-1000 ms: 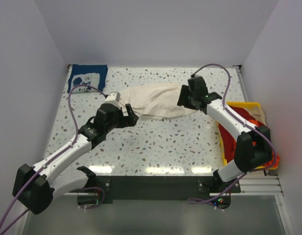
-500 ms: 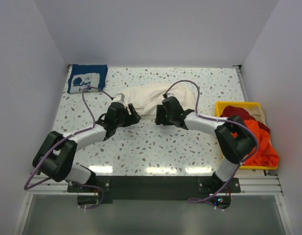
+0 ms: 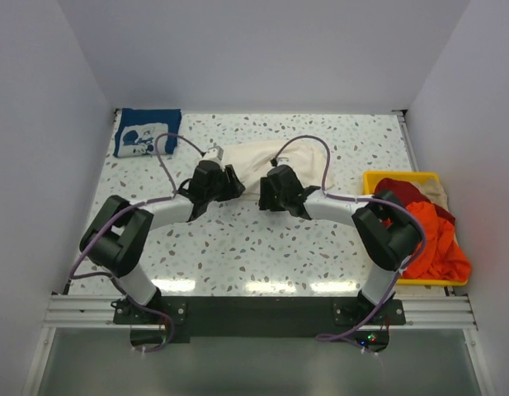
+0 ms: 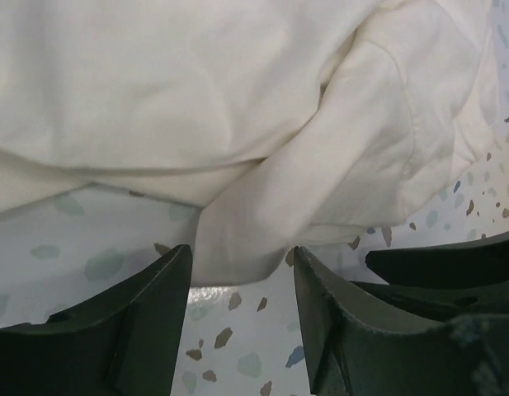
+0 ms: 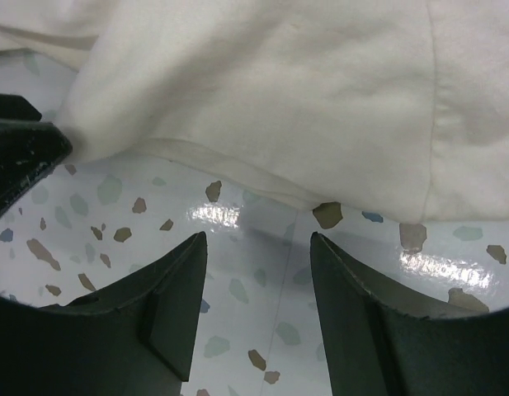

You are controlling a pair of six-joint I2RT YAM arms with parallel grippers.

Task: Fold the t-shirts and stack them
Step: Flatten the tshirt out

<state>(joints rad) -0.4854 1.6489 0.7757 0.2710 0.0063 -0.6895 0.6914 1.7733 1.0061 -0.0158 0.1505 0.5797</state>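
Observation:
The cream t-shirt (image 3: 275,161) lies crumpled at the middle back of the speckled table. Both grippers sit low at its near edge, side by side. My left gripper (image 3: 227,183) (image 4: 242,252) is open, and a folded flap of the cream t-shirt (image 4: 238,99) reaches just between its fingertips. My right gripper (image 3: 266,190) (image 5: 258,239) is open over bare table, with the cream t-shirt's hem (image 5: 279,82) just ahead of its tips. The navy t-shirt (image 3: 147,132) with white print lies folded at the back left. The orange-red t-shirt (image 3: 435,239) and a beige t-shirt (image 3: 440,191) are heaped in the bin.
The yellow bin (image 3: 398,175) stands at the table's right edge, with cloth spilling over its near side. White walls close in the table at the back and both sides. Purple cables loop above both arms. The two grippers are only a few centimetres apart.
The right arm swung from the shirt's far right end to its near edge at the middle. The left gripper moved up to the shirt's edge and its jaws narrowed.

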